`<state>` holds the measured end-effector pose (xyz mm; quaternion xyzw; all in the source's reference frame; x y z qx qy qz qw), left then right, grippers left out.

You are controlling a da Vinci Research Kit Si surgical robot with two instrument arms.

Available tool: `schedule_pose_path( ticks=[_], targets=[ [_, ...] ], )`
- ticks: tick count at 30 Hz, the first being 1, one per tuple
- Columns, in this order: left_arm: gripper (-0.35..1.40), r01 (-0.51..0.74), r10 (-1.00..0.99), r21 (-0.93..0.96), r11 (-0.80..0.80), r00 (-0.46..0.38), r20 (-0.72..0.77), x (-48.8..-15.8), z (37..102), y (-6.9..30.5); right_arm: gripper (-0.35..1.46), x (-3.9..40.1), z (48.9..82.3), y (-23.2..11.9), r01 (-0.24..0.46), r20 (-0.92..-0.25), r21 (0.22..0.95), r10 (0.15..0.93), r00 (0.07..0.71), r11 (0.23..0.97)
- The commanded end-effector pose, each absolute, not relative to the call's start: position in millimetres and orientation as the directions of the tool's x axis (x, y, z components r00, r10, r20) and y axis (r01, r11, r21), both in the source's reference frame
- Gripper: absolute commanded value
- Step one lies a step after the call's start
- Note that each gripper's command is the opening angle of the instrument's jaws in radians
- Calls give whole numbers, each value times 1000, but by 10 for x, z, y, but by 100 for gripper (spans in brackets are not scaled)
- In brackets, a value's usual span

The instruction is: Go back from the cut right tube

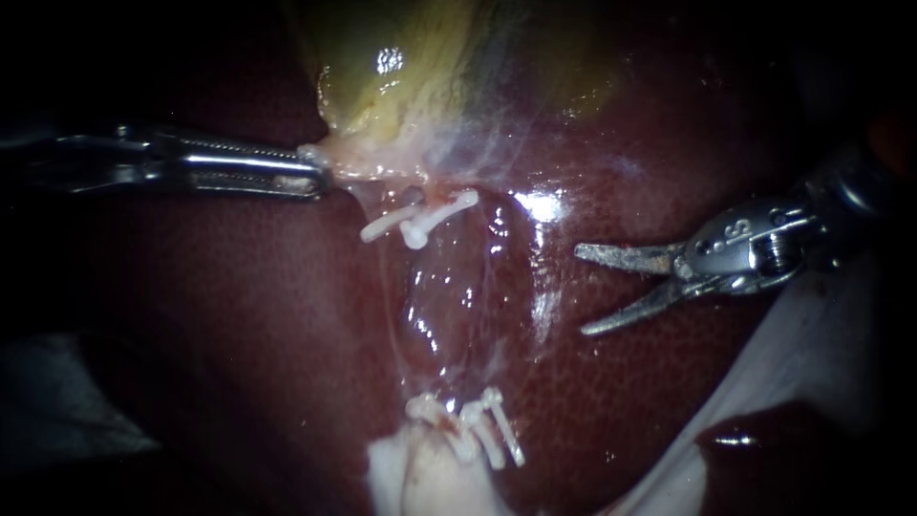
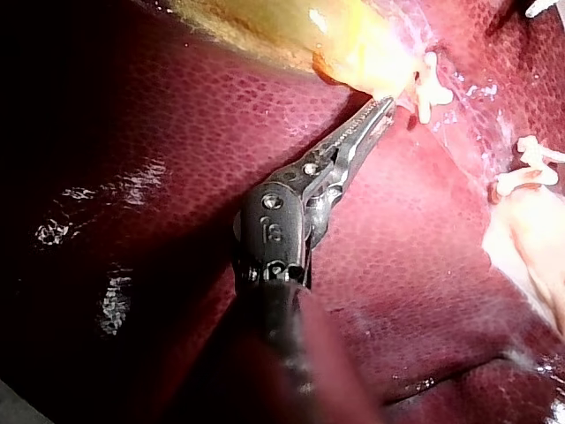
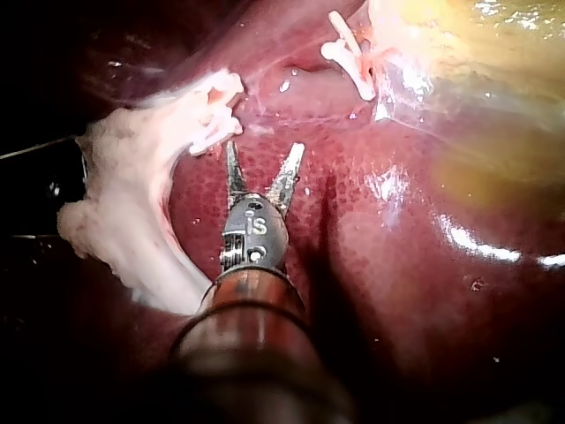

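Background: wet, dark red liver [image 1: 239, 334] fills the field. The yellow-green gallbladder [image 1: 420, 67] lies at the far centre, and a white sheet [image 1: 764, 382] shows at the near right.

Left side: your left instrument [image 1: 310, 177] comes in level from the left. Its pincer is pinching the pale tissue at the near edge of the gallbladder. In the left wrist view the pincer is closed, with its tip against that yellow tissue.

Right side: your right instrument [image 1: 581, 290] comes in from the right. Its pincer is spread wide and holds nothing. It sits over bare liver, to the right of the clipped area and apart from it.

Task item: the cut tube [image 1: 447, 427] shows as clipped ends.
- The far clips [image 1: 420, 225] are white and sit just on the near side of the gallbladder, close to the left pincer's tip.
- The near clips [image 1: 487, 430] stand against a lump of pale tissue [image 1: 420, 478] at the near centre.
- Only a thin glistening film [image 1: 458, 306] spans the liver between the two groups.
- Which stump belongs to the right tube cannot be told.

Right wrist view: the near clips are just ahead of the spread pincer and to one side, not touching it. The far clips are well ahead, beside the gallbladder.
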<state>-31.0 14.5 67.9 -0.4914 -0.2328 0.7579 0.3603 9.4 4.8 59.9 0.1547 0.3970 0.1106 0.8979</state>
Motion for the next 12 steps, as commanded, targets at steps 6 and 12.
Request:
schedule_pose_path(
  ticks=[6, 12],
  targets=[
    [-35, -317, 776, -708, -631, -264, -573, -317, 684, 144, 145, 93, 599, 48, -76, -679, 366, 322, 660, 928],
    [-35, -316, 776, -709, -631, -264, -573, -317, 683, 144, 145, 93, 599, 48, -76, -679, 366, 321, 660, 928]
  ],
)
